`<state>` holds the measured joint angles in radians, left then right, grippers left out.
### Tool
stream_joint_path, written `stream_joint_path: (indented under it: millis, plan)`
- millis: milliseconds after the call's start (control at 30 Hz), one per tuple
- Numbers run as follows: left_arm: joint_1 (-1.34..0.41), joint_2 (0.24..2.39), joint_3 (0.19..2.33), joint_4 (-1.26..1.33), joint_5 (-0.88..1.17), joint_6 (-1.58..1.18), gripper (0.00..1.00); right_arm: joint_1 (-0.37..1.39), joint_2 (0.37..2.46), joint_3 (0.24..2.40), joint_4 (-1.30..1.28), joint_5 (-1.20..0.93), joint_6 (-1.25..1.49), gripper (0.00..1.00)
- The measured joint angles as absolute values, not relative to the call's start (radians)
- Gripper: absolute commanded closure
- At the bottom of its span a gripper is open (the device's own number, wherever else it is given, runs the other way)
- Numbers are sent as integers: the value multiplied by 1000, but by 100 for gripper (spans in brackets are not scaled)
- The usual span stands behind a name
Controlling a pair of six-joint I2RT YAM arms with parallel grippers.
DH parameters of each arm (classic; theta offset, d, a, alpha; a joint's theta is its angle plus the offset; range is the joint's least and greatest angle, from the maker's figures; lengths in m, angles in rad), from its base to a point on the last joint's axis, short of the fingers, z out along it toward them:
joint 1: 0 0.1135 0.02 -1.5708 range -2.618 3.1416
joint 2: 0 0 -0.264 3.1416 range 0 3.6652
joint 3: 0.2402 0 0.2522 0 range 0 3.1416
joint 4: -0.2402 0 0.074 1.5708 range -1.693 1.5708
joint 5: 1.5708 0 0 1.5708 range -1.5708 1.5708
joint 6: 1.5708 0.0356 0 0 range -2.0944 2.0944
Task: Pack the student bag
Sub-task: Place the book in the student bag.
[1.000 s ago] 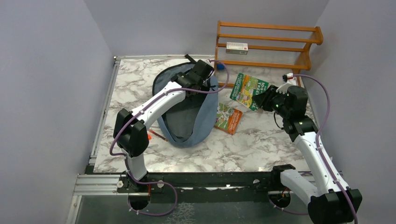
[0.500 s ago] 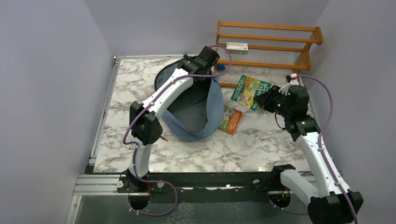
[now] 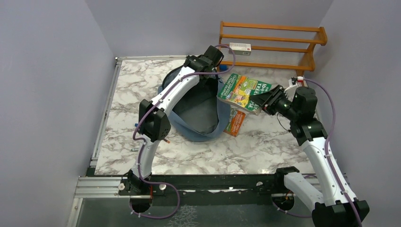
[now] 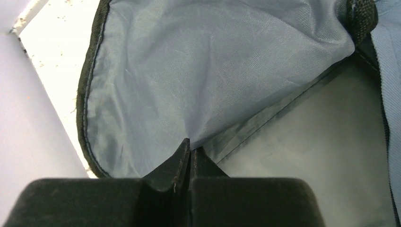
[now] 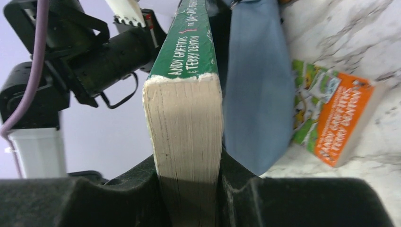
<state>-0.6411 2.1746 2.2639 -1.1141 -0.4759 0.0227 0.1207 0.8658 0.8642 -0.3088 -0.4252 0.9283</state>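
Student bag (image 3: pixel 198 113): the dusty-blue backpack is lying on the marble table (image 3: pixel 274 142), left of centre, with its mouth gaping upward and the grey lining showing. Black trim is running along its edge.

Left gripper (image 4: pixel 190 147): the jaws are pressing together with no gap, pinching a fold of the bag's lining between the fingertips. In the top view this arm is reaching across the bag to its far rim, near the wooden rack (image 3: pixel 272 45), and is holding that rim up.

Right gripper (image 5: pixel 189 165): the jaws are standing part-way apart, clamping a thick green paperback (image 5: pixel 189 52) by its page block. The book is hanging off the table just right of the bag's opening, with its cover facing up in the top view.

Writing: the green spine is reading "ANDY GRIFFITHS & TERRY DENTON". The cover is carrying large lettering, of which "TREE" is legible from above; the rest is too small to confirm.

A second paperback, orange and green (image 5: pixel 338 118), is lying flat on the table just beside the bag's right side. Its cover is showing the same two authors' names.

A small white box (image 3: pixel 239 47) is sitting on the rack; its printing cannot be read.
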Motion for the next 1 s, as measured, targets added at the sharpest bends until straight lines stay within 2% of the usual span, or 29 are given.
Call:
stream_joint_path:
  millis: [300,633,1000]
  plan:
    - [-635,2213,2329,-1116,-384,-3,100,165,891,801,-220,-471,1112,99]
    - [-634,2230,2335,-1117,-334,-4,100,466,1098,801,-123,-329,1176,100]
    - [-627,2230,2349,-1117,-329,-4,100,521,1291,805,28,-163,1217,99]
